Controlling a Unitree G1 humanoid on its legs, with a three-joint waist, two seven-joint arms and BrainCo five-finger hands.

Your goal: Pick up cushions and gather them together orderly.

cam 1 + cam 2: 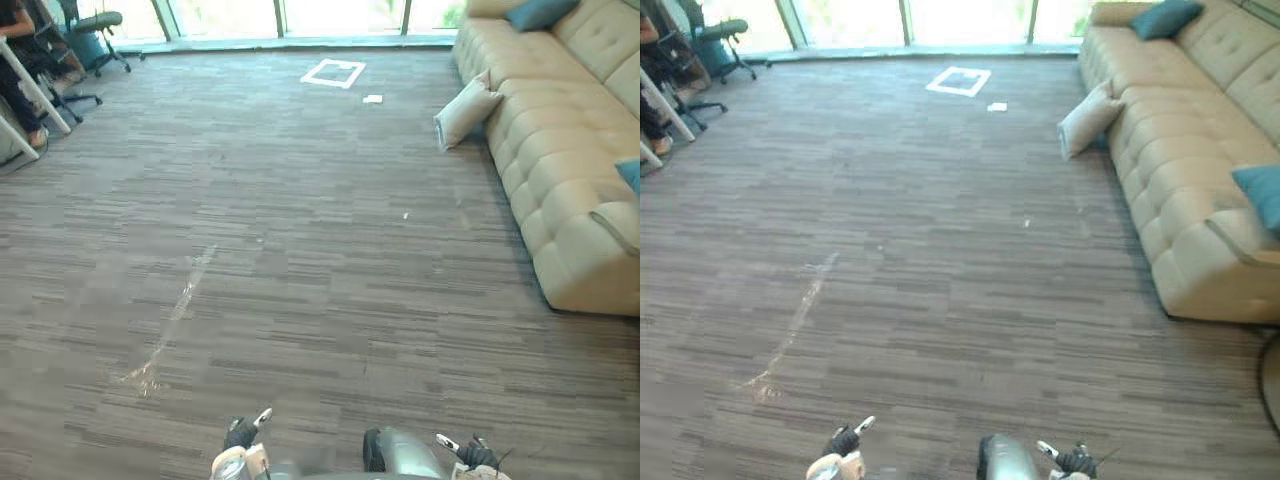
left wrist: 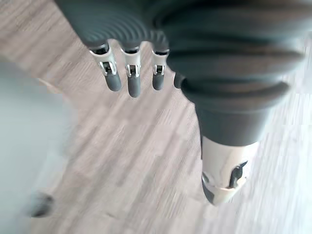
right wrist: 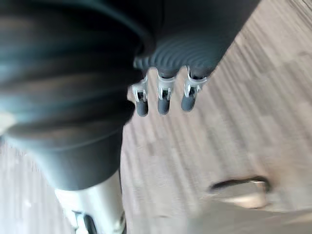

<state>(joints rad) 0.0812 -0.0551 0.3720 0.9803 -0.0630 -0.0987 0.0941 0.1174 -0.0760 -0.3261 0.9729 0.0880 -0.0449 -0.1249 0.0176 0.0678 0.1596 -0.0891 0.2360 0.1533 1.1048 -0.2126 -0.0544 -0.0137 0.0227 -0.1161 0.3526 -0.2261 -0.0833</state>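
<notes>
Beige cushion (image 1: 465, 110) on carpet floor (image 1: 300, 250), 1 o'clock, leaning against sofa (image 1: 560, 170); teal cushion (image 1: 540, 12) on sofa. Left hand (image 2: 132, 80) and right hand (image 3: 164, 100) at 6 o'clock, fingers straight, empty. Risk: cushions well apart from hands; soft cushion could slump or slip from shallow pinch.

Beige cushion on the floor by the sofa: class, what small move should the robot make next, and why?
Probably a step forward and rightward toward the beige cushion, which leans on the sofa far ahead. The left hand and right hand hang open and empty, well short of it.
</notes>
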